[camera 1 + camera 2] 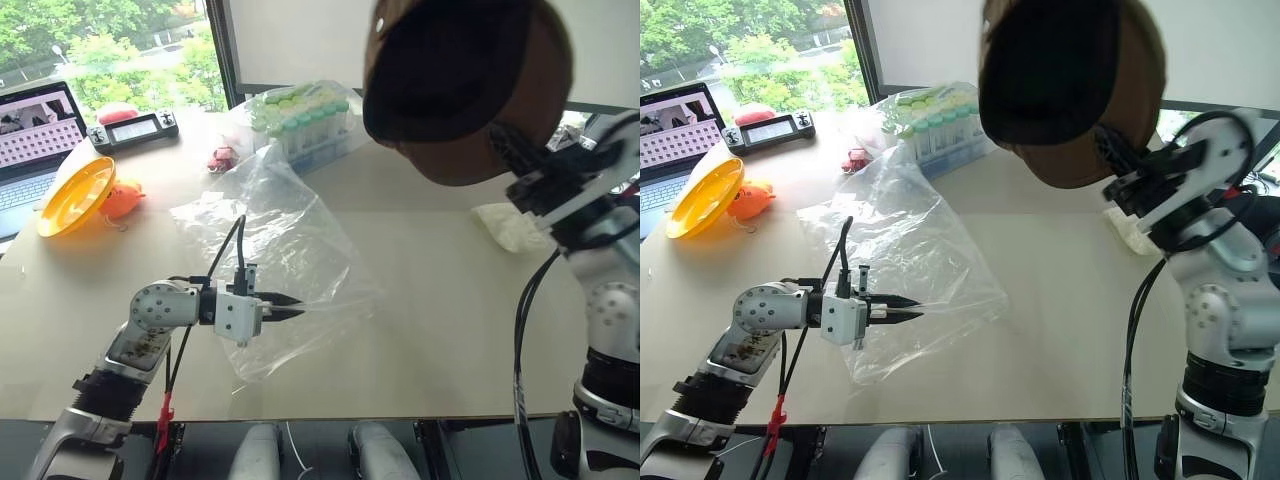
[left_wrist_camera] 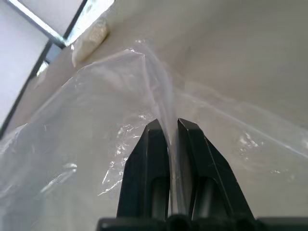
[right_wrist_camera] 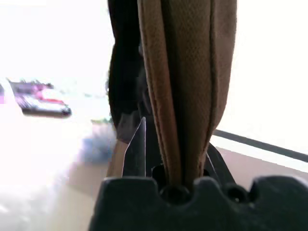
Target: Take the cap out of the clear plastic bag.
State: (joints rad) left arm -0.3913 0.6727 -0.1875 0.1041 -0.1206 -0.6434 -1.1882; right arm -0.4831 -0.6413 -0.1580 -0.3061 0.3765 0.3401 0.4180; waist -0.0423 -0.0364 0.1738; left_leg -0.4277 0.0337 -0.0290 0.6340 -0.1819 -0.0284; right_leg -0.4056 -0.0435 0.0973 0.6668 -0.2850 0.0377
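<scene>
Left eye view shows you the cap (image 1: 470, 85) upright above the right pincer (image 1: 520, 165), clamped; left pincer (image 1: 292, 308) pinches the clear plastic bag (image 1: 280, 240) on the counter (image 1: 430, 330).

Beige table (image 1: 430, 330) with clear plastic bag (image 1: 290, 250), yellow funnel (image 1: 75, 195), laptop (image 1: 30, 140)

I lose the top of the cap (image 1: 465, 85) past the frame's upper edge. Its edge is pinched between the right gripper (image 3: 180, 159) fingertips in the wrist view. The laptop (image 1: 30, 140) is cut by the left edge, and the window scene behind the cap in the right wrist view is blurred.
</scene>
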